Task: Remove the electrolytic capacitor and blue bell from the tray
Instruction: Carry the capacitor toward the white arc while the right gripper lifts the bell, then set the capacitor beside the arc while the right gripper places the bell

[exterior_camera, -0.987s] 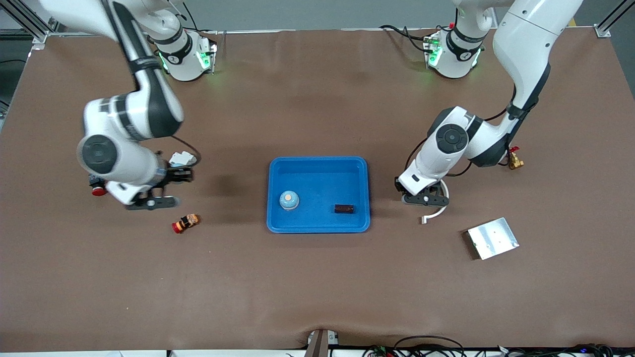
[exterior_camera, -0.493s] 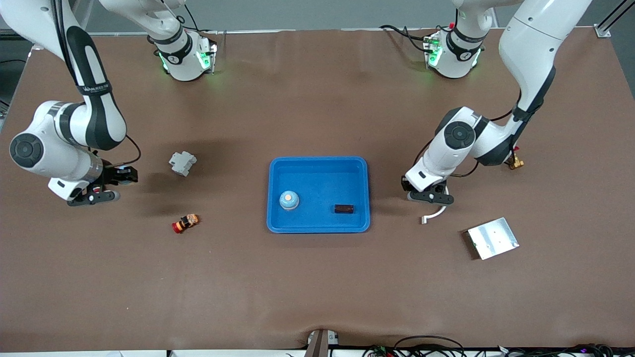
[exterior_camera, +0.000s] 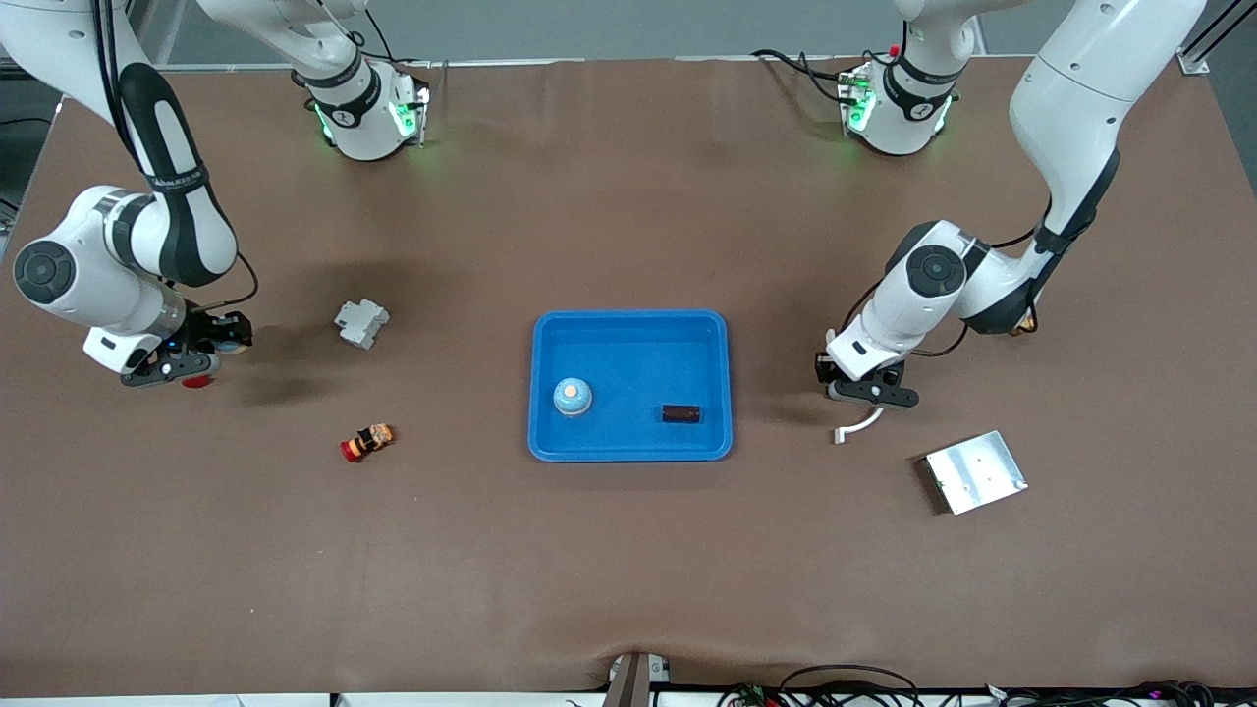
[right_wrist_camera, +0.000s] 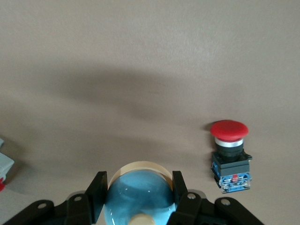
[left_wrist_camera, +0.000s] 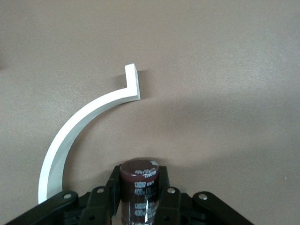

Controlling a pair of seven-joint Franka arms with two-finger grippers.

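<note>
Brown tabletop carries the blue tray at its middle, between the two arms. Both grippers are away from the tray and full. The left gripper hangs low over the tabletop beside a white curved strip, its fingers clamped on a second capacitor whose long axis runs along the fingers. The right gripper is over the right arm's end of the tabletop, next to a red push button, closed around a second blue bell.

In the tray, the electrolytic capacitor lies on its side toward the left arm's end, long axis along the tray's long edge; the left gripper is the nearer one. The blue bell stands dome up toward the right arm's end.
</note>
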